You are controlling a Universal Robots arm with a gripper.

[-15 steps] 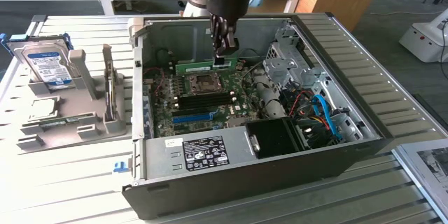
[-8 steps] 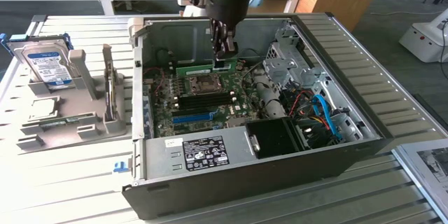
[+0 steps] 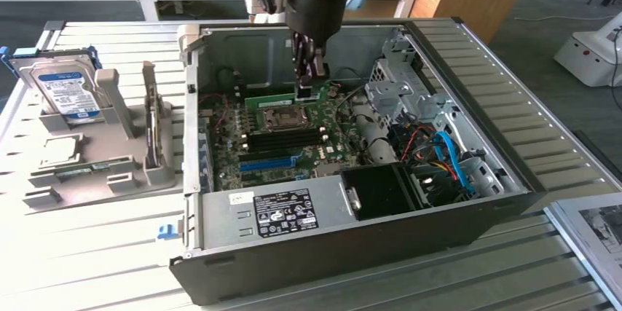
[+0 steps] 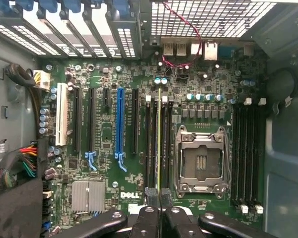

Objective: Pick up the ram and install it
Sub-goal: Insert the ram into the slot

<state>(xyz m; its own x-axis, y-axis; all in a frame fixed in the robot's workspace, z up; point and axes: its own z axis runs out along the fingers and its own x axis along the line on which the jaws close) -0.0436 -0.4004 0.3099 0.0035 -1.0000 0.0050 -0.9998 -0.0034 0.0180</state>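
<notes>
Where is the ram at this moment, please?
The ram is clamped in the hand inside the open computer case, edge-on along the black memory slots beside the CPU socket. In the exterior view it hangs just beyond that socket.

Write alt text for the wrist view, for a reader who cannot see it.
The gripper is shut on the ram, seen edge-on as a thin green line along the black memory slots, between the empty CPU socket and a blue expansion slot. Beneath it lies a green Dell motherboard in an open computer case.
</notes>
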